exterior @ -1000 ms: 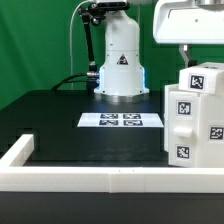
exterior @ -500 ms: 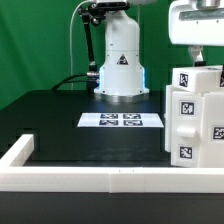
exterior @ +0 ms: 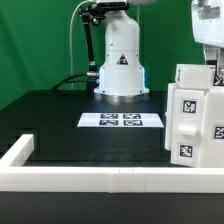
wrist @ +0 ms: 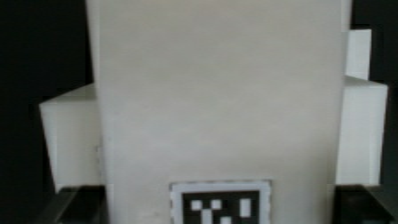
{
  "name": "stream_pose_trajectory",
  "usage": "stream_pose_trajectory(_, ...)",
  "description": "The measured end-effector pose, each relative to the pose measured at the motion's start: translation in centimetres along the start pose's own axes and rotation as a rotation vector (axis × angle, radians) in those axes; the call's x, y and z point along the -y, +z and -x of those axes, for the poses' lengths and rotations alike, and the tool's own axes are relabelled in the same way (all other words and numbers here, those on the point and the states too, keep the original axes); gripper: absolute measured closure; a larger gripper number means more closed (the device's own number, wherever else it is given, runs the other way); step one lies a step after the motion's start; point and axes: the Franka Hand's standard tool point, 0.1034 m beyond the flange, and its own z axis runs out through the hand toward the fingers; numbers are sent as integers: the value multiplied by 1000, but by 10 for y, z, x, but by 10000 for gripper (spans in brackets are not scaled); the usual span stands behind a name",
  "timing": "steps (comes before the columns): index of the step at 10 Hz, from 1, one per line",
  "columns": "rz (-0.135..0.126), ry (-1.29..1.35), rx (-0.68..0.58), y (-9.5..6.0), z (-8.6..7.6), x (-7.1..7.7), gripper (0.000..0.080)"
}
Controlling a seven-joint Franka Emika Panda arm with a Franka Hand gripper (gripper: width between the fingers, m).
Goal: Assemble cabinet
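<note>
One tall white tagged cabinet body stands on the black table; end effector grip hidden, cannot tell; lower squarely, avoid tilting

The exterior view's right edge cuts off the cabinet and most of the gripper, partly hiding its fingers, while the wrist view is blurred, its tag cropped.
</note>
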Motion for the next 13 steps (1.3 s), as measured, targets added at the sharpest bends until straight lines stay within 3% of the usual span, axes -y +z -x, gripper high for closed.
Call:
stream_pose_trajectory(1,5,43,16,0,2,-1,240)
stream_pose_trajectory(3,11,21,35,1,7,-3,50)
stream_pose_trajectory(4,14,31,54,1,9,-3,9)
stream_pose_trajectory(6,13,31,68,-4,11,-2,2)
stream_pose_trajectory(8,-1,40,126,-22,17,2,2)
stream_pose_trajectory(11,-3,-11,128,-21,18,1,2)
stream_pose_trajectory(13,15,-262,102,-20,22,3,2)
